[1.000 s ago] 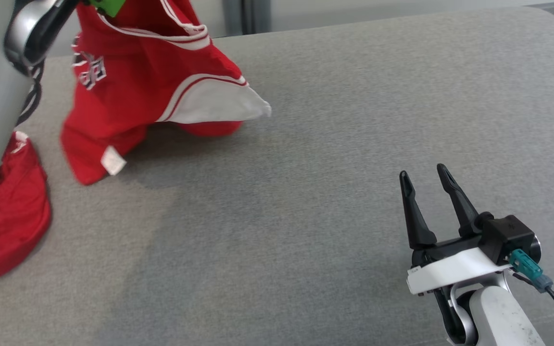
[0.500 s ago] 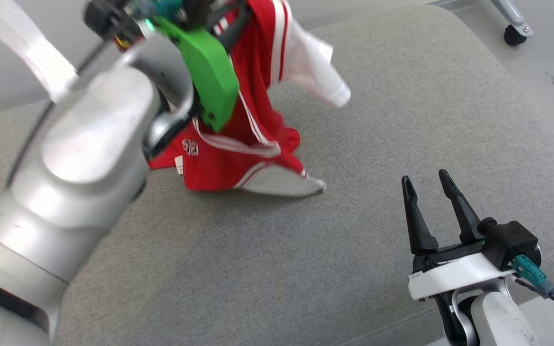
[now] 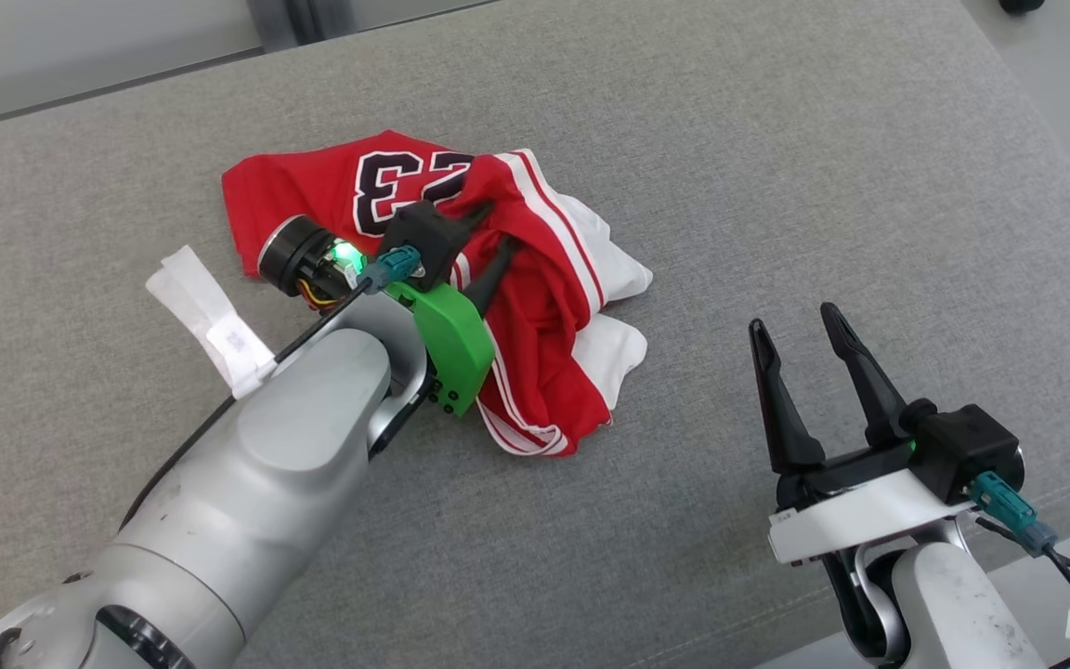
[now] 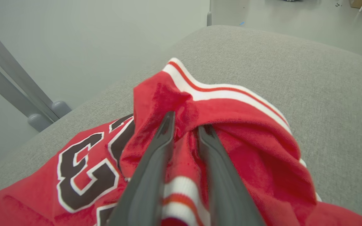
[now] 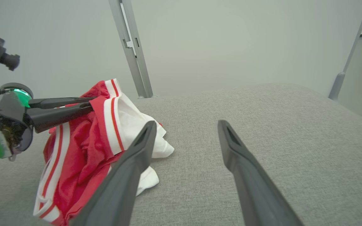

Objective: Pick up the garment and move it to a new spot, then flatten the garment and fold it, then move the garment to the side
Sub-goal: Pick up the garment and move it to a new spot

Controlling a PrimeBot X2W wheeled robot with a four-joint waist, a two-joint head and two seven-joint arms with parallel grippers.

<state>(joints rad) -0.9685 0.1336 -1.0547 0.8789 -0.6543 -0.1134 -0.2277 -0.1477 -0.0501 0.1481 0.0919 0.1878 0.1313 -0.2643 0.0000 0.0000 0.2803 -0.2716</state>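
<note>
Left gripper (image 4: 186,121) jaws slightly parted around a fold of the crumpled red-and-white number-23 jersey (image 3: 535,307) on the grey fabric tabletop (image 3: 776,186), right gripper (image 3: 792,316) jaws wide, empty.

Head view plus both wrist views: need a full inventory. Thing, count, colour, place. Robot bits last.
Grey woven fabric cushion: one, grey, under everything.
Crumpled red basketball jersey with white trim and a black 23: one, red and white, heaped on the cushion left of centre in the head view.
Grey metal frame posts: two, grey, upright behind the cushion in the right wrist view.
Floor: one, pale grey, past the cushion's far right corner.
Left gripper: one, dark fingers, slightly apart with tips buried in the jersey's folds; grip unclear.
Green plastic wrist cover: one, green, on the left arm over the jersey.
Right gripper: one, dark fingers, open, above bare cushion at lower right.
</note>
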